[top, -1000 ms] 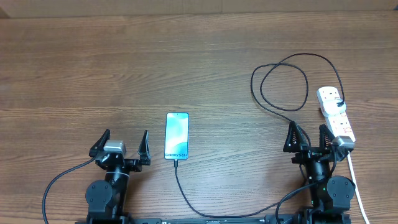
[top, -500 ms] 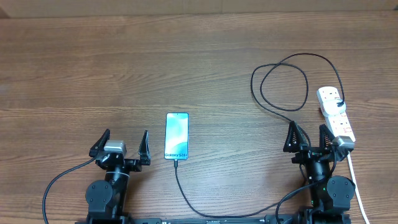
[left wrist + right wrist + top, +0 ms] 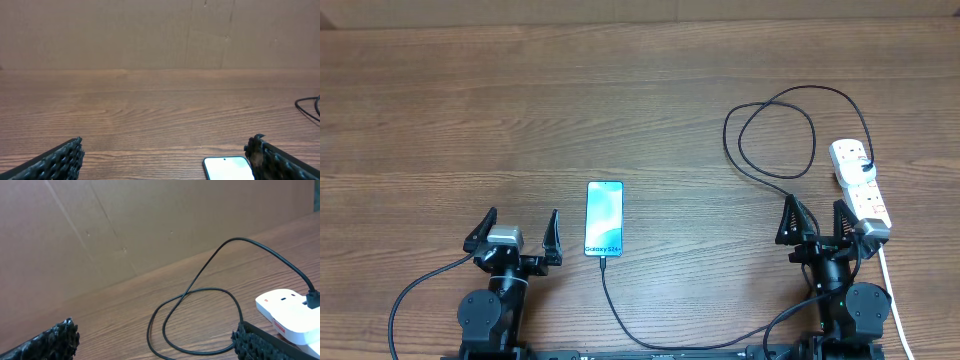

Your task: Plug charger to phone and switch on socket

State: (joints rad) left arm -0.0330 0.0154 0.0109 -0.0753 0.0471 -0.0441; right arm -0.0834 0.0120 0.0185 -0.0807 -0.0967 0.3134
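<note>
The phone (image 3: 604,218) lies flat on the wooden table with its blue-teal screen up. The charger cable (image 3: 776,135) loops at the right and its plug sits in the white socket strip (image 3: 861,186). Its connector tip (image 3: 604,262) meets the phone's near end and looks inserted. My left gripper (image 3: 516,232) is open and empty, left of the phone. My right gripper (image 3: 815,222) is open and empty, just left of the socket. The left wrist view shows the phone's far end (image 3: 227,168) by the right finger. The right wrist view shows the cable loop (image 3: 200,315) and socket (image 3: 286,310).
The cable runs from the phone towards the near table edge (image 3: 620,315) and passes between the two arm bases. The socket's thick white cord (image 3: 892,290) trails down beside the right arm. A brown cardboard wall (image 3: 160,30) stands at the table's far edge.
</note>
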